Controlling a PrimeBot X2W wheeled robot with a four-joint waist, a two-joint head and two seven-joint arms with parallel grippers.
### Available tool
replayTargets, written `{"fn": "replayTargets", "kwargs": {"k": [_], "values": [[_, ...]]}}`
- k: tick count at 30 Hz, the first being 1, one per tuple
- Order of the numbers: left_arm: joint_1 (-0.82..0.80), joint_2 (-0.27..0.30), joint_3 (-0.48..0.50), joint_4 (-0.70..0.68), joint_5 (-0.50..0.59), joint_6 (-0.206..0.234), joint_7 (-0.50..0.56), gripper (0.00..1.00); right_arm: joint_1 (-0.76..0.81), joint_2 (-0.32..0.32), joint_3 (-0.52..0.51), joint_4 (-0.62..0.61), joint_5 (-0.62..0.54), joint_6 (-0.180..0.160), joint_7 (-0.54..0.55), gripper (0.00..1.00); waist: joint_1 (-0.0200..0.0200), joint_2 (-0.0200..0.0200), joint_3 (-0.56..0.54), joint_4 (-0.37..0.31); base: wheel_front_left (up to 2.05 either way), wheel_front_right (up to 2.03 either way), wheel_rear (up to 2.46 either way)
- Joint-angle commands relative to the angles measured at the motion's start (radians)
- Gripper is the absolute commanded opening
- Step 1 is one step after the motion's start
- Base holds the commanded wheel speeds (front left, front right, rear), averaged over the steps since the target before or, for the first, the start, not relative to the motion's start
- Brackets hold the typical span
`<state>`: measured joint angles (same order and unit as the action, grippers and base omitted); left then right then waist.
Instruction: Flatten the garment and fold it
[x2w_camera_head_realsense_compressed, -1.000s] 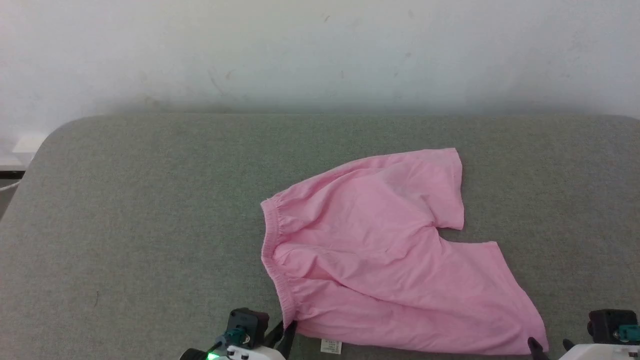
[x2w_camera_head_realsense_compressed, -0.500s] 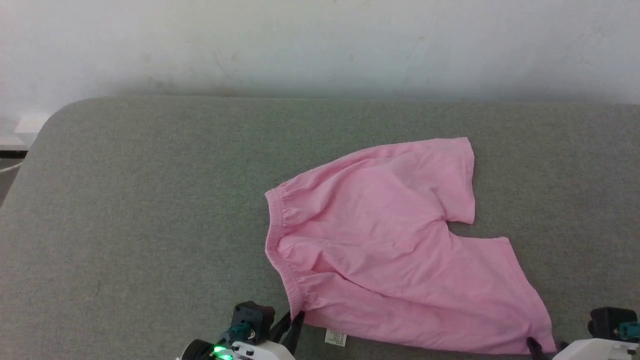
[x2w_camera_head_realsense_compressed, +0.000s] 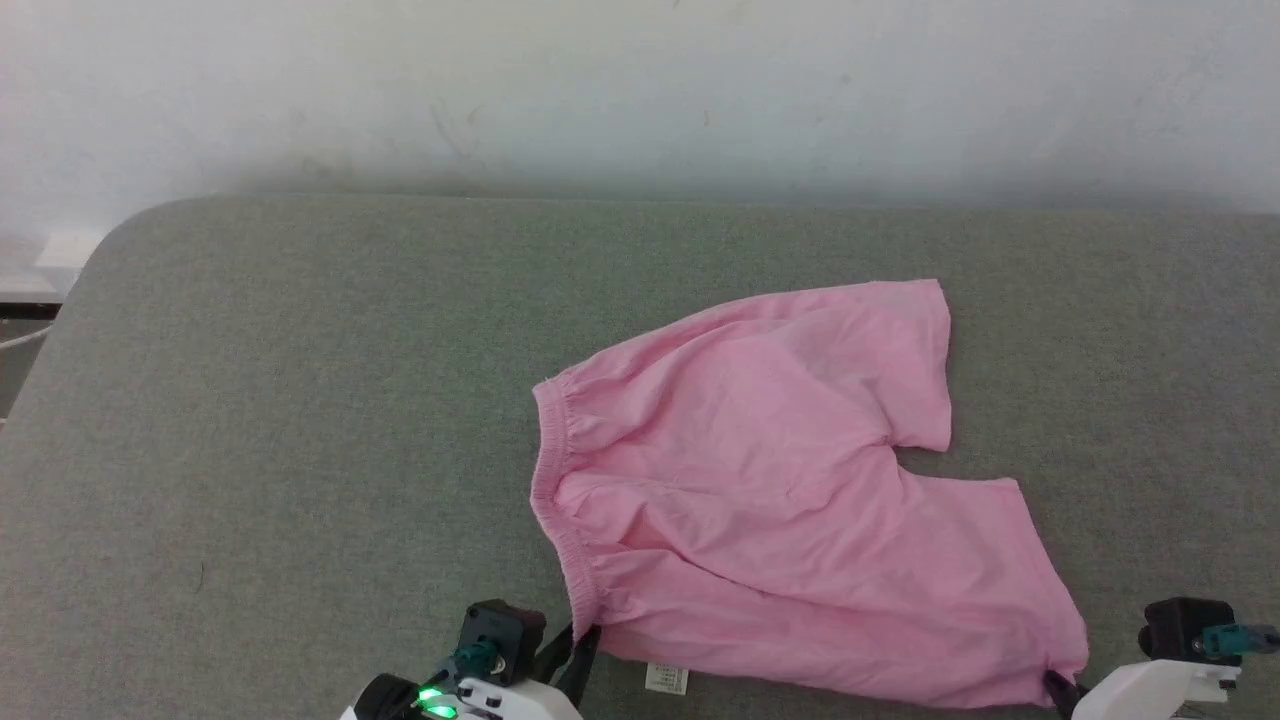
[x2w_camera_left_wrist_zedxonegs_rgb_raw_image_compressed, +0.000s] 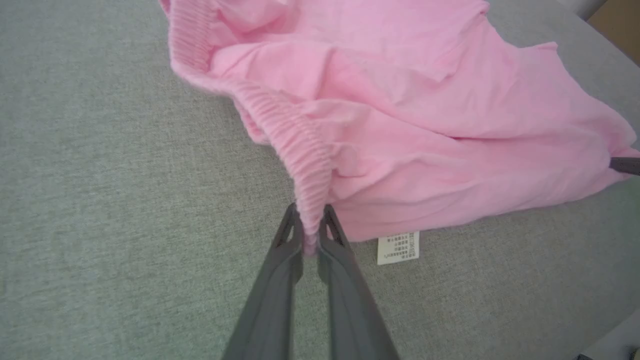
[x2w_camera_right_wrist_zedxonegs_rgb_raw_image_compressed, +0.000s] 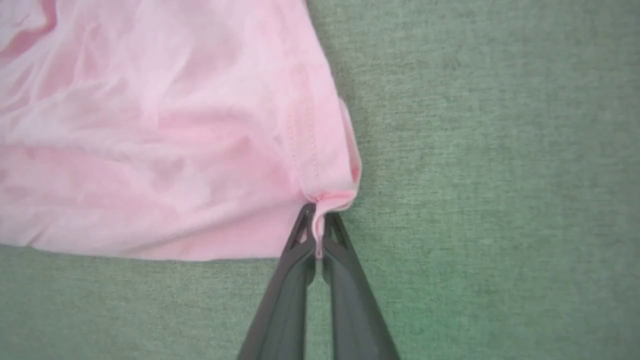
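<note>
Pinching the near end of the elastic waistband (x2w_camera_left_wrist_zedxonegs_rgb_raw_image_compressed: 300, 145), our left gripper (x2w_camera_left_wrist_zedxonegs_rgb_raw_image_compressed: 310, 216) has its two dark fingers drawn almost together, with a ridge of pink fabric squeezed between the tips. Our right gripper (x2w_camera_right_wrist_zedxonegs_rgb_raw_image_compressed: 318, 216) is likewise closed to a narrow slit on the shorts (x2w_camera_head_realsense_compressed: 760, 480), gripping the near corner of a leg hem (x2w_camera_right_wrist_zedxonegs_rgb_raw_image_compressed: 306, 130) (the double stitch line runs right down to the tips).

We see the shorts lying on the grey-green table (x2w_camera_head_realsense_compressed: 300, 420), right of its middle in the head view, with the waistband toward our left and both legs toward our right. The far leg points off to the right. The near leg spreads out closer to us, its corner at our right gripper.

The fabric is not flat: soft creases run across the seat, and the waistband bunches and lifts near our left fingertips. A small white printed label (x2w_camera_left_wrist_zedxonegs_rgb_raw_image_compressed: 398, 247) lies on the table just beside the left gripper, poking out from under the near edge of the shorts. In the left wrist view, a dark fingertip of the right gripper touches the shorts' corner at that view's right edge.
</note>
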<state>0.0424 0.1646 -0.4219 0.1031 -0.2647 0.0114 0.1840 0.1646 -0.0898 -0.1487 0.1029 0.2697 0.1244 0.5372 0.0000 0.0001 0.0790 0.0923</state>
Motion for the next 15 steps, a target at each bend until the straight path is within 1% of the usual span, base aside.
{"fn": "replayTargets", "kwargs": {"k": [1, 4, 7, 9, 12, 15], "values": [[0.009, 0.010, -0.002, -0.005, -0.008, 0.001, 0.006, 0.00, 0.009, 0.011, 0.018, 0.002, 0.024, 0.006, 0.015, 0.00, 0.0000, -0.0001, -0.019, -0.004, 0.00, 0.00, 0.00], [0.023, 0.036, -0.005, -0.020, -0.011, -0.010, 0.032, 0.00, 0.006, -0.005, 0.025, -0.065, 0.088, 0.006, 0.040, 0.00, 0.0000, -0.0001, -0.047, -0.008, 0.00, 0.00, 0.00], [0.035, 0.065, 0.002, -0.059, -0.017, -0.016, 0.054, 0.00, 0.004, -0.037, 0.018, -0.159, 0.155, 0.006, 0.079, 0.00, 0.0000, -0.0001, -0.075, -0.011, 0.00, 0.00, 0.00], [0.039, 0.085, 0.011, -0.100, -0.025, -0.019, 0.074, 0.00, -0.003, -0.058, 0.008, -0.224, 0.202, 0.006, 0.109, 0.00, 0.0000, -0.0001, -0.089, -0.013, 0.00, 0.00, 0.00], [0.035, 0.123, 0.030, -0.171, -0.035, -0.027, 0.110, 0.00, -0.028, -0.073, -0.013, -0.314, 0.285, 0.006, 0.161, 0.00, 0.0000, -0.0001, -0.106, -0.015, 0.00, 0.00, 0.00], [0.015, 0.154, 0.058, -0.251, -0.057, -0.035, 0.152, 0.00, -0.068, -0.097, -0.025, -0.384, 0.357, 0.006, 0.205, 0.00, 0.0000, -0.0001, -0.117, -0.017, 0.00, 0.00, 0.00]]}}
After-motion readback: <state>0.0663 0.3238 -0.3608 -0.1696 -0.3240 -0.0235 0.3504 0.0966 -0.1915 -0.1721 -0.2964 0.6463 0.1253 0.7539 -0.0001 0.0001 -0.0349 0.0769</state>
